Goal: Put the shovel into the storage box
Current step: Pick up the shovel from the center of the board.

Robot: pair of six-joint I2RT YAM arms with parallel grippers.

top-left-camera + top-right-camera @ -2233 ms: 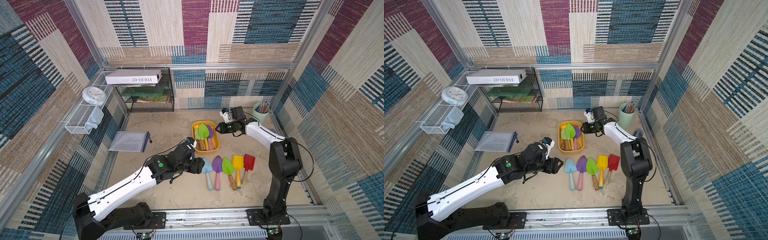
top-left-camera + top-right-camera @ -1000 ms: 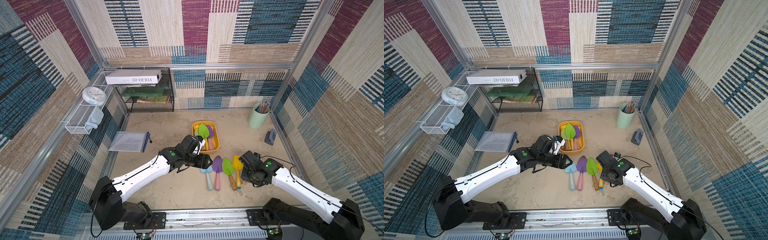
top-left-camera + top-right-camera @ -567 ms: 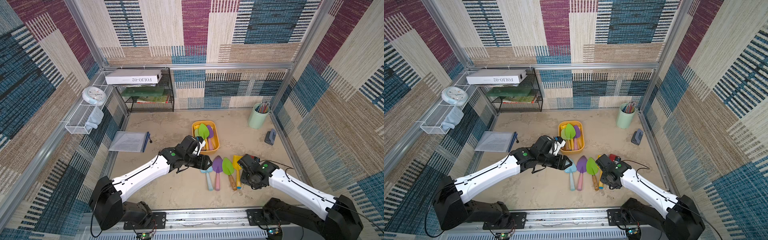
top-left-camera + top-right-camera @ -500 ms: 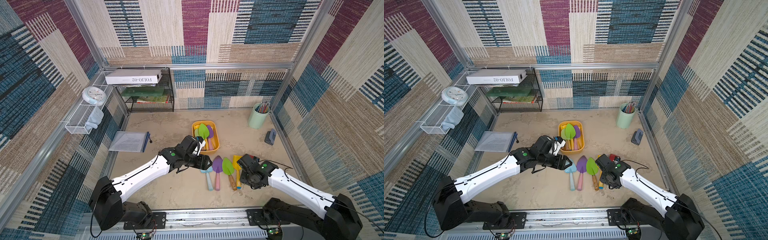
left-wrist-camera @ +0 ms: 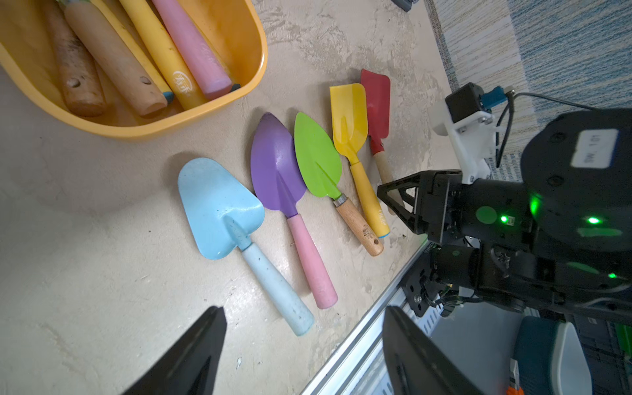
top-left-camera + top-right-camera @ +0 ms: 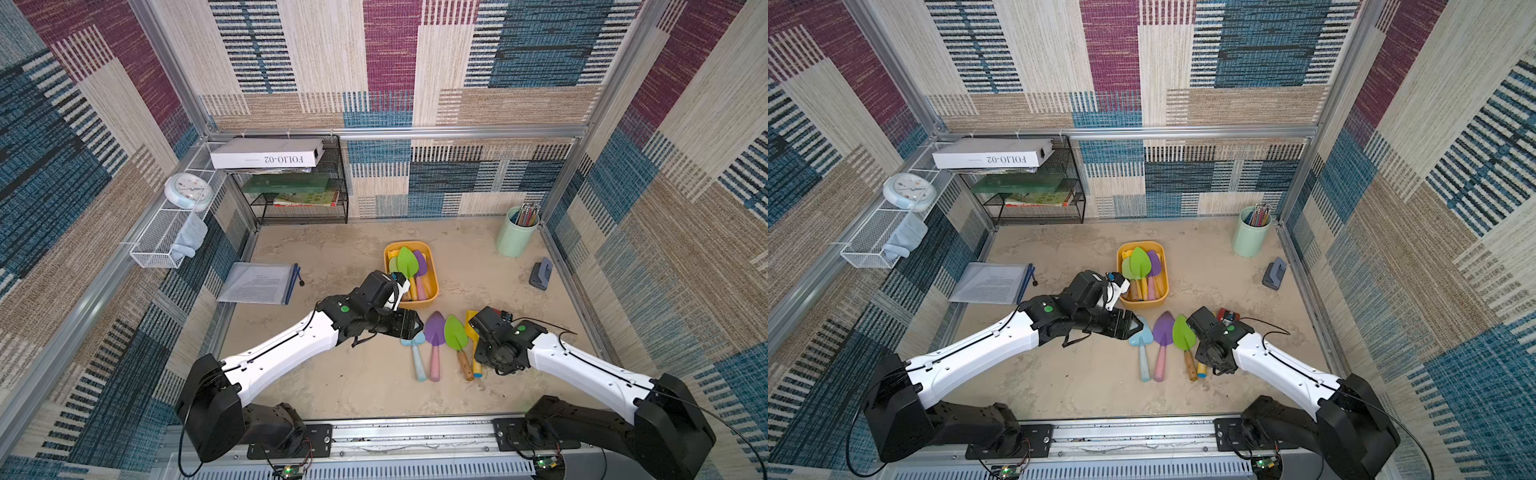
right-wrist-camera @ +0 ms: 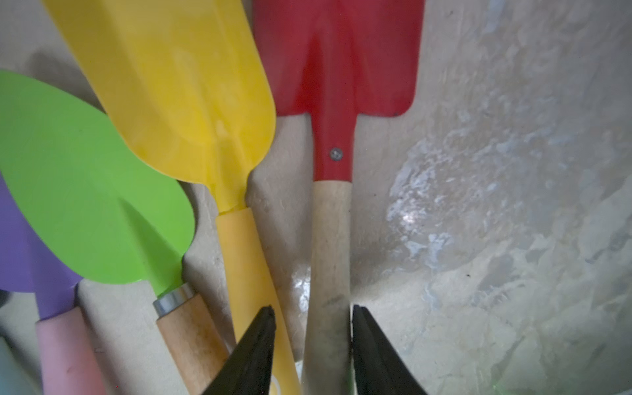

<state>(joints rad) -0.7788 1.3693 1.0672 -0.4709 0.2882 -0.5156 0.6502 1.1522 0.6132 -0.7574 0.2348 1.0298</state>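
Straddles handle of red shovel (image 7: 337,68), lying on bench (image 6: 332,257) lower right of storage box (image 6: 419,304), with right pincer (image 7: 312,309) narrow, unclamped, edged slightly up-left since a second ago. Keeps left pincer (image 5: 301,309) wide, empty, unmoved.

Occlusions and cropping
Right wrist view: the lower edge is cutting off the fingers of the right gripper (image 7: 313,307) and the handle of the red shovel (image 7: 333,222); the upper edge is cropping its blade. In both top views the right wrist (image 6: 1219,336) is covering that gripper and most of that shovel; the left gripper (image 6: 415,325) is hiding part of the light-blue shovel (image 6: 417,361).
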